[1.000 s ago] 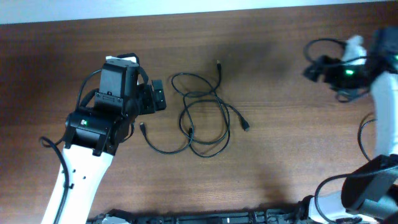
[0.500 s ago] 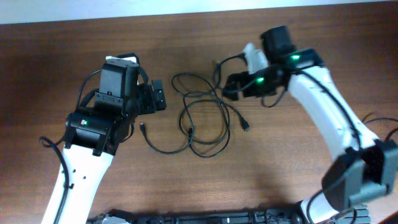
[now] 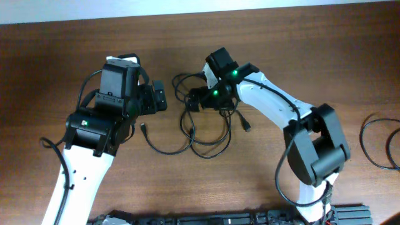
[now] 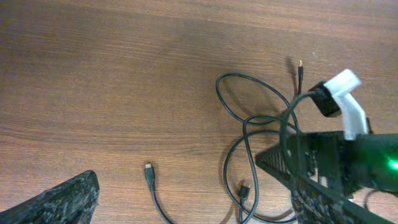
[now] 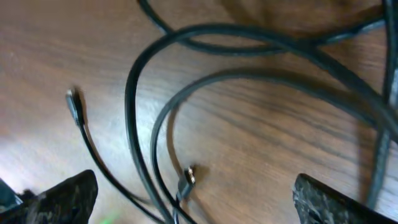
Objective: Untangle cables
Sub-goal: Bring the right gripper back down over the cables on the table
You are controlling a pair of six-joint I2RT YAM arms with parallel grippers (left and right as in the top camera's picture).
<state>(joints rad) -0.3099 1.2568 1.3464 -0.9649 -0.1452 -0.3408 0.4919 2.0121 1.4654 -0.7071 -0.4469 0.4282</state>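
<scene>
Thin black cables [image 3: 209, 134] lie in overlapping loops at the table's middle, with small plug ends spread around them. My left gripper [image 3: 159, 96] hovers just left of the tangle, open and empty. In the left wrist view a plug [image 4: 149, 172] lies ahead of the left gripper [image 4: 186, 211], apart from its fingers. My right gripper [image 3: 195, 102] reaches over the upper left of the loops, open. Seen from the right wrist, cable loops [image 5: 143, 118] and a plug [image 5: 185, 180] lie on the wood between the wide-apart fingers of the right gripper [image 5: 199, 199]; nothing is gripped.
The brown wooden table [image 3: 300, 50] ends at a pale strip along the far edge. A black cord loop [image 3: 370, 142] lies at the right edge. The right arm [image 4: 348, 155] fills the right side of the left wrist view.
The right arm has swung from the table's far right to above the cable tangle. The left arm and the cables have not moved.
</scene>
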